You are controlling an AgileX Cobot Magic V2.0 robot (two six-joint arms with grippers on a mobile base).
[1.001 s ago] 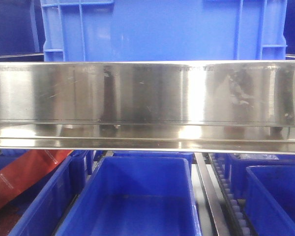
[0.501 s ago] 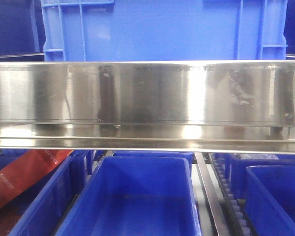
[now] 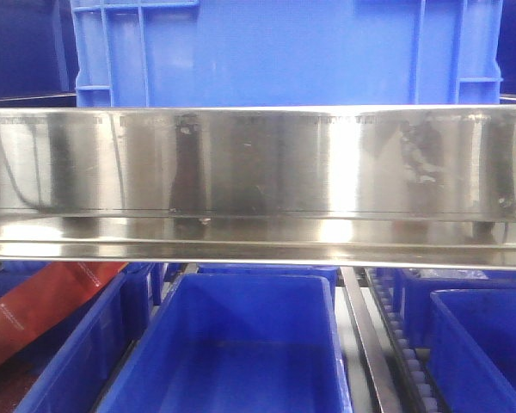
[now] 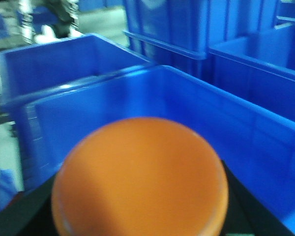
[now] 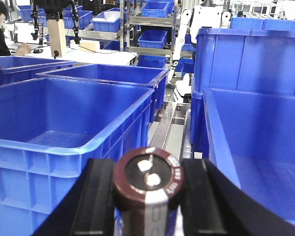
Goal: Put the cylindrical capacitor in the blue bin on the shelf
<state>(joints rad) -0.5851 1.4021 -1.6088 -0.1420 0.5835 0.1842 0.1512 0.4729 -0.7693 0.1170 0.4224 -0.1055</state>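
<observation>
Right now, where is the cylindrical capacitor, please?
Right wrist view, low centre: the cylindrical capacitor is clamped in the right pincer, with one blue bin image-left and another blue bin image-right.

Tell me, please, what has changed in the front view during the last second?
Only reflections on the shiny stainless-steel shelf rail changed: the dark vertical band left of centre darkened, and thin dark lines appeared near its left end. The blue plastic bins and the red strip stayed in place. Nothing was visibly taken or released.
</observation>
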